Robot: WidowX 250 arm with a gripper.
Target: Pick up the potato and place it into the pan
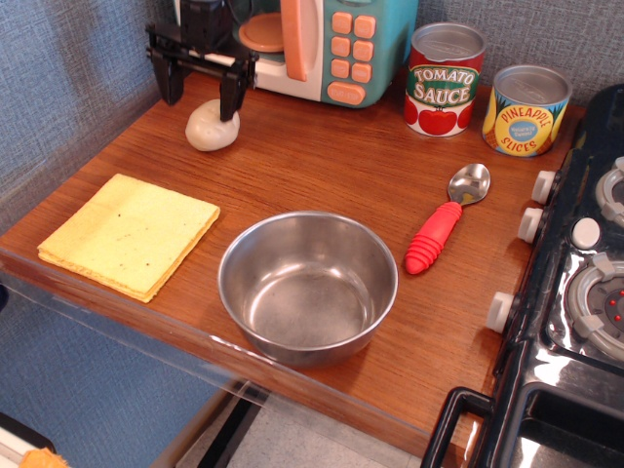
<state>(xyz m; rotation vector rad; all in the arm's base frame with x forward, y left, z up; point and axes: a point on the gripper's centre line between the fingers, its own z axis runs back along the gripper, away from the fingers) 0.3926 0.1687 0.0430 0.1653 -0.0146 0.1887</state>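
Observation:
The potato (pixel 210 132), a pale cream egg-shaped lump, lies on the wooden counter at the back left, in front of the toy microwave. My black gripper (pixel 200 96) hangs open just above and behind it. Its right finger (pixel 230 101) overlaps the potato's top edge and its left finger (pixel 171 88) stands to the left of the potato. It holds nothing. The pan (pixel 308 218), a shiny steel bowl without a handle, stands empty near the counter's front edge, well apart from the potato.
A yellow folded cloth (pixel 130 234) lies at the front left. A red-handled spoon (pixel 439 229) lies right of the pan. Tomato sauce can (pixel 445 80) and pineapple can (pixel 526 110) stand at the back right. The teal microwave (pixel 331 44) is behind the gripper. A stove (pixel 585 292) borders the right.

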